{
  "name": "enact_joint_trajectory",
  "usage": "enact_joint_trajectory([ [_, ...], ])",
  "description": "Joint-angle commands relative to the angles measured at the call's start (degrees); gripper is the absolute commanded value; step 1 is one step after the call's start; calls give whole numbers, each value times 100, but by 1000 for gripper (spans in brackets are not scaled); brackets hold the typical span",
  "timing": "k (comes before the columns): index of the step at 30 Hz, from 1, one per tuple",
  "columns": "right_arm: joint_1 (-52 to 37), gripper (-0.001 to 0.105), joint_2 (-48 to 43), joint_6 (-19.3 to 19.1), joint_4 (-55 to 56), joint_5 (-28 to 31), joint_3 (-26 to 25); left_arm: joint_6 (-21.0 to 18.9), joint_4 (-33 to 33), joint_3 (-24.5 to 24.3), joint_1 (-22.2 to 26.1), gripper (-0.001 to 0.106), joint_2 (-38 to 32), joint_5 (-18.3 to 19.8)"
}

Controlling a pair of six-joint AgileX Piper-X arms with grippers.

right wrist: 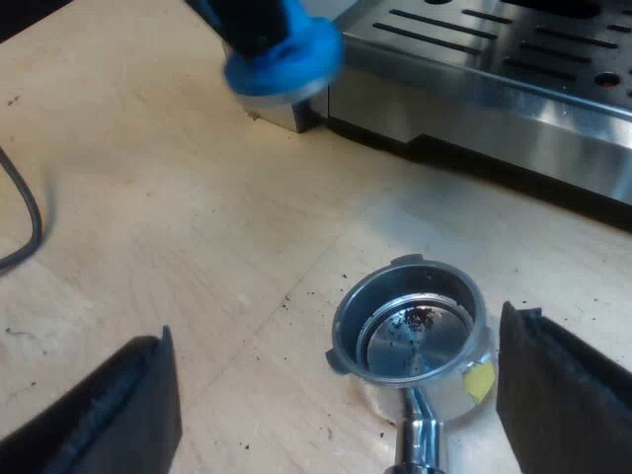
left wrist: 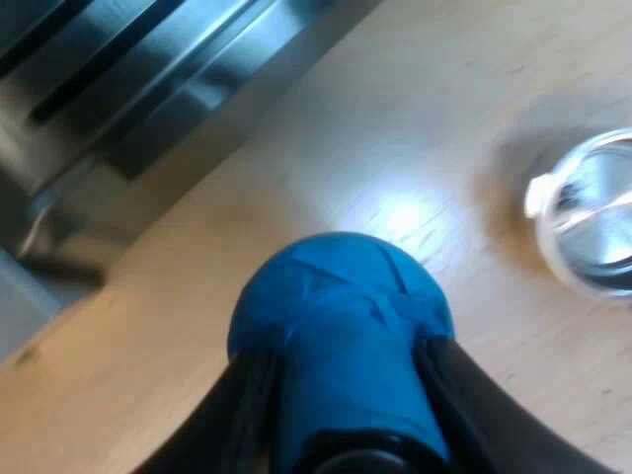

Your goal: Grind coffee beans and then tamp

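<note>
The blue tamper (left wrist: pixel 341 326) is gripped between my left gripper's (left wrist: pixel 346 405) black fingers (left wrist: pixel 247 405), hanging above the wooden table. From the right wrist view, the tamper (right wrist: pixel 281 54) hovers by the corner of the espresso machine's base (right wrist: pixel 474 99), blurred. The metal holder (right wrist: pixel 410 331) lies on the table, its basket facing up with only a few dark grounds inside. My right gripper (right wrist: pixel 331 395) stands open over it, one finger (right wrist: pixel 99 405) well off to each side, touching nothing. The holder's basket (left wrist: pixel 592 212) also lies beyond the tamper.
The machine's steel drip tray (right wrist: pixel 494 39) with slots runs along the table's edge area. Loose coffee specks (right wrist: pixel 286 296) dot the wooden table (right wrist: pixel 148 197). A dark cable (right wrist: pixel 25 217) curves across the wood.
</note>
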Motion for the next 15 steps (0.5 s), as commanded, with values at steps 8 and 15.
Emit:
enact_joint_trajectory([
  [8,9,69,-34,-63,-80,-7,-52,43,-896,859,574,1,-32,-60],
  [15,9,69,-34,-63,-80,-59,-52,16,-1094,1018,554,3,165,-75],
])
